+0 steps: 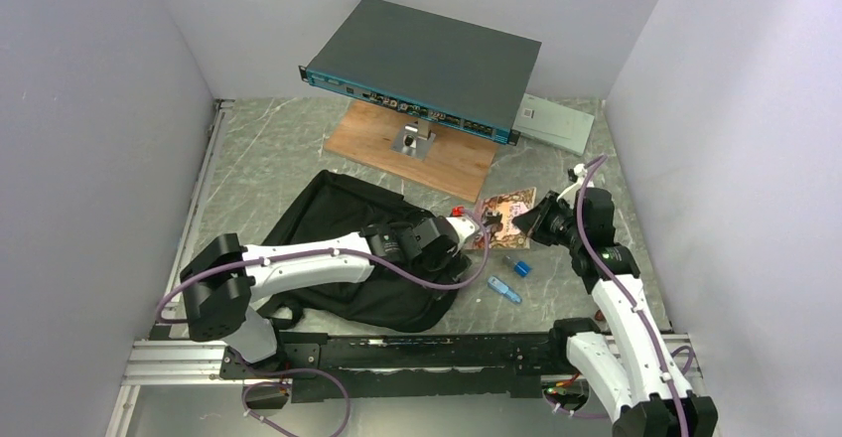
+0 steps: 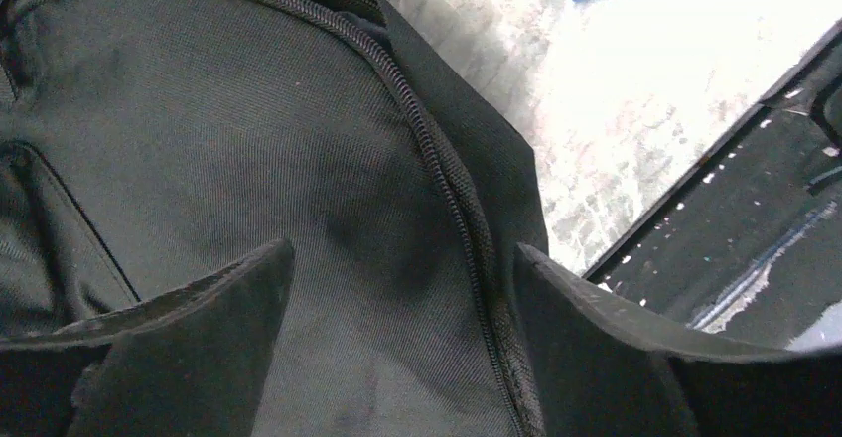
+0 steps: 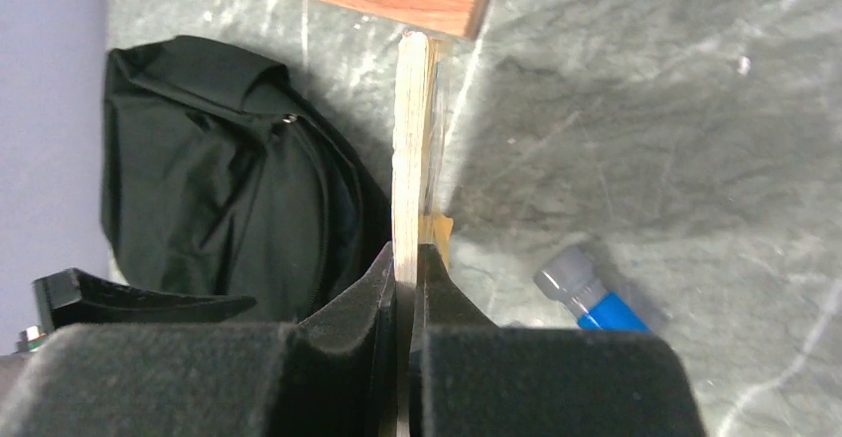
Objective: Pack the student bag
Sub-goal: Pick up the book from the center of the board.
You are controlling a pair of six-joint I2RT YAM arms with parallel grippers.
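The student bag [image 1: 328,220], black and soft, lies flat on the table's left-centre. It fills the left wrist view [image 2: 248,139], where a zipper line [image 2: 437,159] runs down it. My left gripper [image 1: 452,238] hovers open over the bag's right edge [image 2: 402,248], with only fabric between its fingers. My right gripper [image 1: 524,223] is shut on a thin notebook with a pinkish patterned cover [image 1: 506,209]. In the right wrist view the notebook shows edge-on as a cream slab [image 3: 412,139] pinched between the pads [image 3: 407,253], and the bag [image 3: 218,179] lies to its left.
A blue pen with a grey cap [image 1: 503,290] [image 3: 586,293] and a small blue item [image 1: 516,265] lie right of the bag. At the back, a dark rack device [image 1: 427,65] stands on a post over a wooden board [image 1: 412,149]. A grey box [image 1: 556,122] sits at the back right, and walls enclose the table.
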